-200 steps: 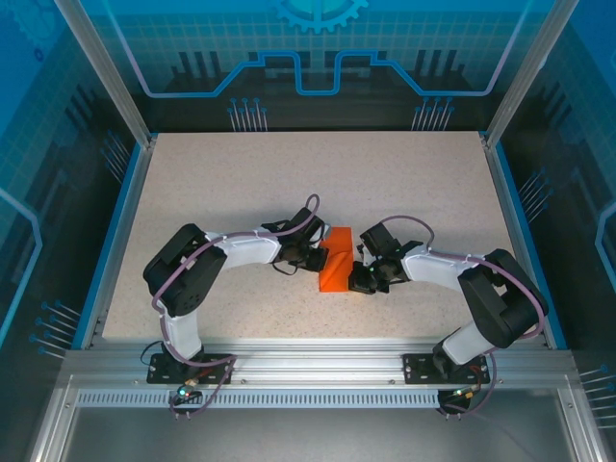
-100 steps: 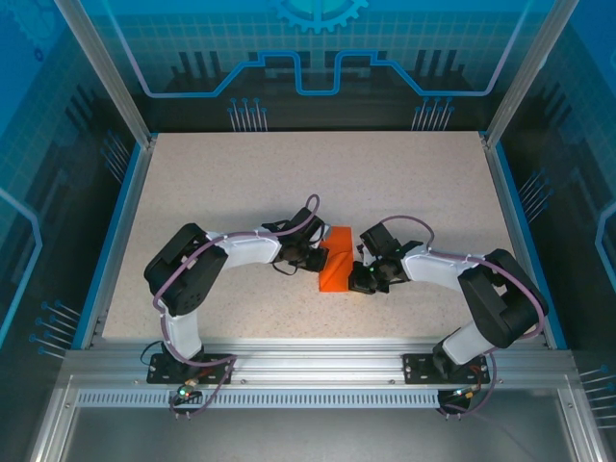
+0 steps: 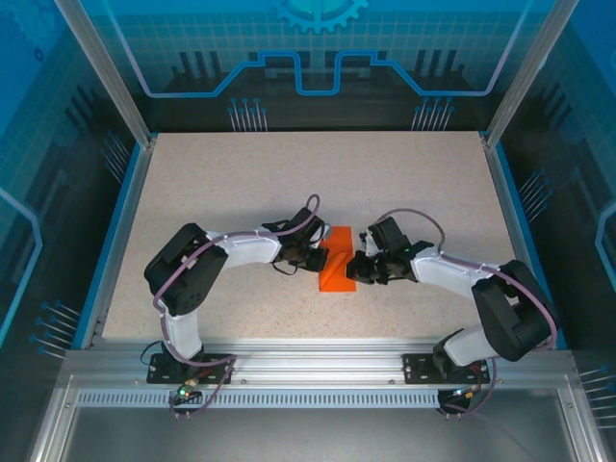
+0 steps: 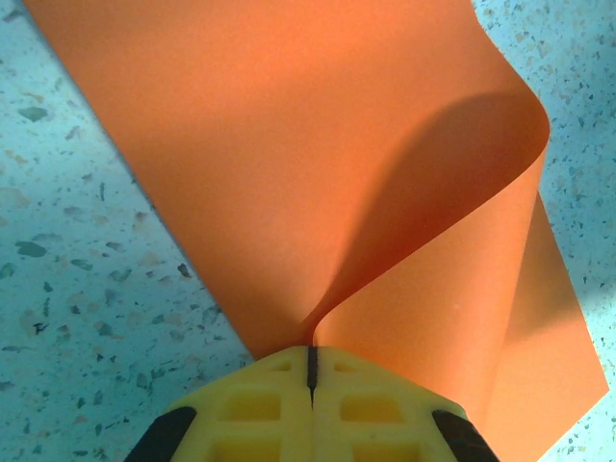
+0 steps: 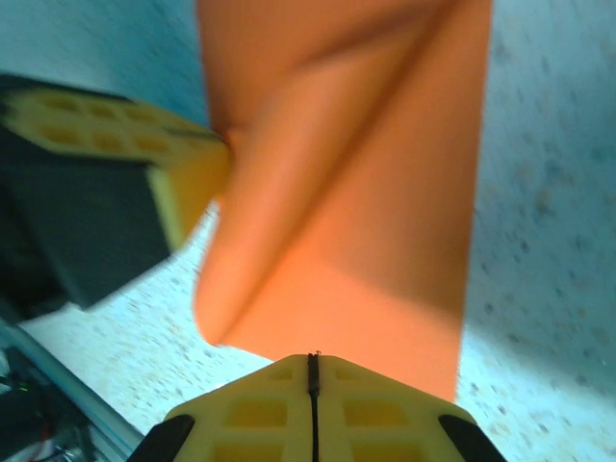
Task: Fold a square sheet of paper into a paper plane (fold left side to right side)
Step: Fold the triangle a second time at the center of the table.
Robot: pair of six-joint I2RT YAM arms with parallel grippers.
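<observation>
The square sheet of paper [image 3: 337,262] is bright orange and lies partly folded in the middle of the table, between my two grippers. My left gripper [image 3: 316,258] is shut on the sheet's left side. In the left wrist view the paper [image 4: 318,164] curls up out of the closed yellow tips of the left gripper [image 4: 310,348] in a loose, uncreased loop. My right gripper [image 3: 359,267] is shut, and in the right wrist view the right gripper [image 5: 313,358] has its tips at the near edge of the paper [image 5: 375,241]. Whether paper sits between them is hidden. The left fingers [image 5: 188,183] show beyond, holding the raised flap.
The speckled table [image 3: 241,183] is bordered by blue rails and an aluminium frame [image 3: 318,361] at the near edge. Both arms bend inward, elbows out toward the side rails.
My right gripper has moved up and slightly toward the back of the table. The left gripper and the sheet have stayed nearly still.
</observation>
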